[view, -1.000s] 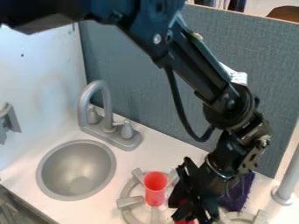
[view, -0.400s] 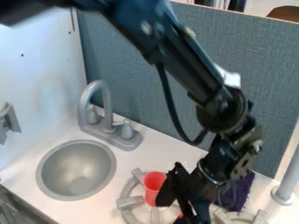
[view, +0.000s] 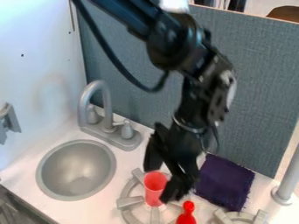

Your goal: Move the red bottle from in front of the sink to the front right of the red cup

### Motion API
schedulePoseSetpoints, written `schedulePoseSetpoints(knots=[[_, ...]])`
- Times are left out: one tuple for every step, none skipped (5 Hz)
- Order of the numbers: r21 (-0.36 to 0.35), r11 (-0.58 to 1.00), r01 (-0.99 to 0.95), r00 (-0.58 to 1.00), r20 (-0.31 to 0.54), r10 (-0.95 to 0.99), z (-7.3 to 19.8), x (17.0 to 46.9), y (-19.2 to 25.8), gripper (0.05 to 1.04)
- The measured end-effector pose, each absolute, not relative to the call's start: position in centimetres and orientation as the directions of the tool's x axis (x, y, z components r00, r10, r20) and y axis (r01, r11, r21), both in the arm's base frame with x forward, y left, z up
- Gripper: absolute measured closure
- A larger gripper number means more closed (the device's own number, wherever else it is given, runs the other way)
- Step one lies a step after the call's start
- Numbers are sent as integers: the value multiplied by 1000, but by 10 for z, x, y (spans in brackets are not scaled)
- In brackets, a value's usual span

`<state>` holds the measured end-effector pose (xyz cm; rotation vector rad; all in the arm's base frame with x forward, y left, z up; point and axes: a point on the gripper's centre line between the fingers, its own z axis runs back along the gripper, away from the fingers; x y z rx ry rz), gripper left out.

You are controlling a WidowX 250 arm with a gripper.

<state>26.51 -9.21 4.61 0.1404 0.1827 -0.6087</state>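
Observation:
The gripper (view: 158, 185) hangs over the stove burner at the lower middle, its two fingers spread open around the upper part of a red cup. That cup (view: 154, 187) stands upright on the burner's grate; whether a finger touches it, I cannot tell. Just right of the fingers is a bright red pawn-shaped object (view: 186, 215) with a round knob on top, cut off by the view's lower edge. Behind it to the right, a dark purple cloth (view: 225, 182) lies flat on the counter.
A round grey sink (view: 76, 170) lies left of the burner, with a grey faucet (view: 107, 111) behind it. Another burner (view: 239, 216) shows at the lower right, near a grey post (view: 286, 188). A blue-grey panel (view: 257, 96) rises behind the counter.
The arm and gripper have moved left and up from the lower right to the red cup. The red pawn-shaped object and the purple cloth, largely covered before, are now more exposed.

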Motion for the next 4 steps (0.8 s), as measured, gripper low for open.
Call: schedulePoseSetpoints(knots=[[89, 809, 582, 810, -153, -566, 57, 284, -100, 80], [166, 845, 509, 860, -141, -490, 44, 312, -113, 80], [138, 894, 427, 904, -81, -420, 22, 335, -130, 80], [54, 943, 327, 944, -58, -324, -9, 359, -133, 80]])
